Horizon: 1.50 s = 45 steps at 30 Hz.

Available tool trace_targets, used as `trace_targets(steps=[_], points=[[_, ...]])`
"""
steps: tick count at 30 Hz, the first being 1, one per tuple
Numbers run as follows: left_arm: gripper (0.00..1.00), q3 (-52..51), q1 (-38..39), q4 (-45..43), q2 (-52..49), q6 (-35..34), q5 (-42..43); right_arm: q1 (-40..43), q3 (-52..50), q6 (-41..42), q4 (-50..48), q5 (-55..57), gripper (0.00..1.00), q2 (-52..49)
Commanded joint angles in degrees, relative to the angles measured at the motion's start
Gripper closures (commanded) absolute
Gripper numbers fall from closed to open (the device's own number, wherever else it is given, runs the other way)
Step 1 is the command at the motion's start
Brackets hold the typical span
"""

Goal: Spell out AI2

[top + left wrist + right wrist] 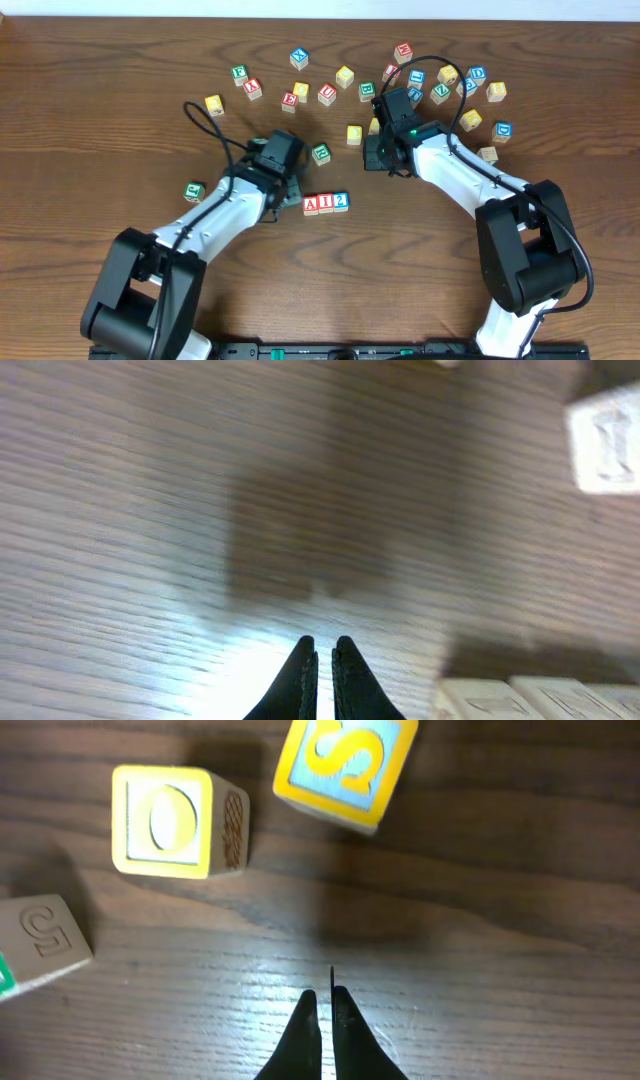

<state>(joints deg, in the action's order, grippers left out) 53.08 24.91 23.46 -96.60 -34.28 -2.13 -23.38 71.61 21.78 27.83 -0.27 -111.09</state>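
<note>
Three wooden cubes stand in a row at the table's centre: the red A [311, 205], the red I [326, 204] and the blue 2 [341, 202], touching side by side. My left gripper [295, 190] is shut and empty just left of the A cube; in the blurred left wrist view its fingers [325, 650] hover over bare wood, with pale cube tops [540, 698] at the bottom right. My right gripper [375, 155] is shut and empty up and to the right of the row; its fingers [322, 995] are over bare wood.
Many other letter cubes lie scattered across the back of the table, such as a green one [321, 153] and a yellow one [355, 133]. Yellow O [170, 820] and S [345, 765] cubes lie ahead of my right fingers. A green cube [194, 190] sits at the left.
</note>
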Motion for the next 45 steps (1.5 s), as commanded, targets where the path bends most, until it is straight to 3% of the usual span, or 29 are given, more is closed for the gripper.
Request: trace_targets(steps=[1,9,14,16,18,20,21,22,24,45], points=[[0.92,0.5,-2.8,0.8,-0.3,2.6,-1.4,0.4,1.2,-1.7,1.7,1.4,0.99,-0.2],[0.93,0.6,-7.1,2.6,6.4,9.1,-1.4,2.1,1.2,-4.7,4.9,4.5,0.99,10.9],[0.92,0.6,-7.8,4.5,13.4,9.2,-1.4,2.1,1.2,-4.7,7.8,7.9,0.94,21.0],[0.87,0.6,-7.8,5.0,16.4,9.2,-1.4,2.1,1.2,-4.7,9.4,8.8,0.79,25.0],[0.69,0.6,-7.8,5.0,19.3,9.2,-1.4,2.1,1.2,-4.8,11.1,9.2,0.52,28.4],[0.5,0.6,-7.8,5.0,21.9,9.2,-1.4,2.1,1.1,-4.8,13.0,9.2,0.19,31.1],[0.29,0.6,-7.8,5.0,23.4,9.2,-1.4,2.1,1.1,-4.8,14.1,9.2,0.05,32.6],[0.2,0.6,-7.8,5.0,24.3,9.2,-1.4,2.1,1.1,-4.8,15.0,9.2,0.01,33.4],[0.09,0.6,-7.8,5.1,26.1,9.2,-1.4,2.1,1.1,-4.8,16.9,9.4,0.01,35.1],[0.08,0.6,-7.8,6.3,29.2,9.2,-1.4,2.1,1.1,-4.7,21.9,9.4,0.01,36.9]])
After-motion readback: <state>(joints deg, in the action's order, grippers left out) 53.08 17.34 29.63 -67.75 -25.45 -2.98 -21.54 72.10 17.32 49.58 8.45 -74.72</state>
